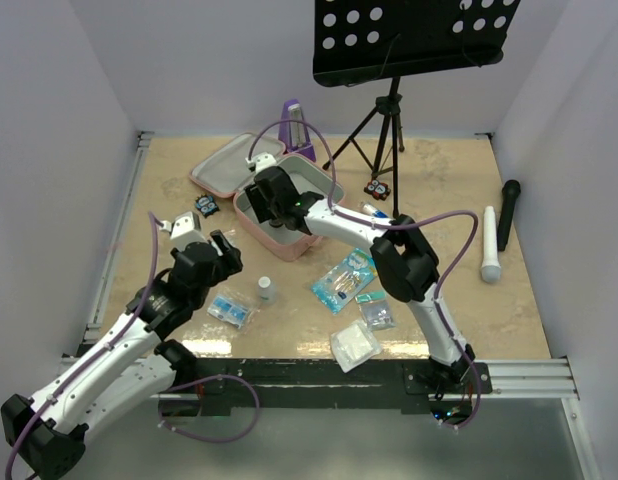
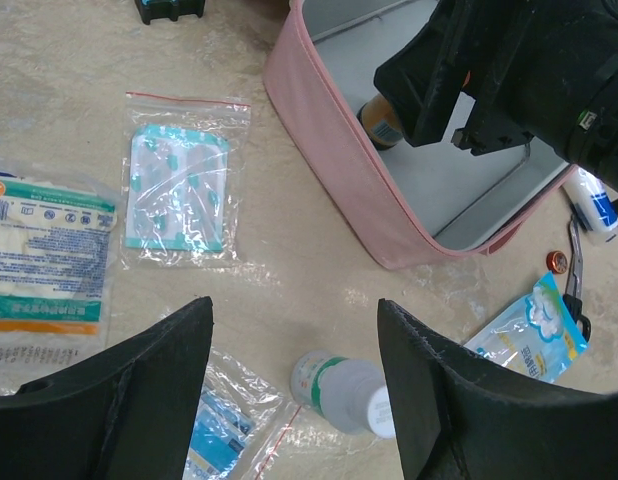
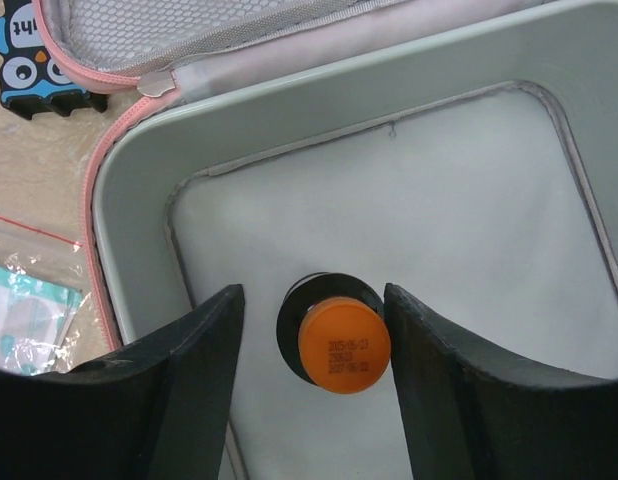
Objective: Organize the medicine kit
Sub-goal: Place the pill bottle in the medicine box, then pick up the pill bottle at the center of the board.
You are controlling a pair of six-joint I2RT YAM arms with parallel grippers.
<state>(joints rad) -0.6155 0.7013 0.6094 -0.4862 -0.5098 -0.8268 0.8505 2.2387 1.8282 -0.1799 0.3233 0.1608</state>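
Note:
The medicine kit point(image 1: 289, 243) is a pink zip case lying open at mid-table, its lid point(image 1: 224, 165) folded back to the left. My right gripper point(image 1: 272, 205) reaches down into it. In the right wrist view the gripper point(image 3: 314, 300) is open around an orange-capped bottle point(image 3: 344, 345) standing on the grey lining point(image 3: 439, 200). There is a gap on the left side, and the right finger sits close to the cap. The left gripper point(image 2: 294, 330) hangs open over a small white bottle point(image 2: 344, 392) standing on the table, not touching it. The kit's pink wall point(image 2: 339, 170) is just beyond.
Bagged packets lie around the kit: blister strips point(image 2: 179, 185), a gauze pack point(image 2: 44, 260) and a cotton packet point(image 1: 344, 280). A purple metronome point(image 1: 294, 125) and a music stand's tripod point(image 1: 384, 130) stand behind. A black microphone point(image 1: 507, 212) and a white one point(image 1: 490, 245) lie to the right.

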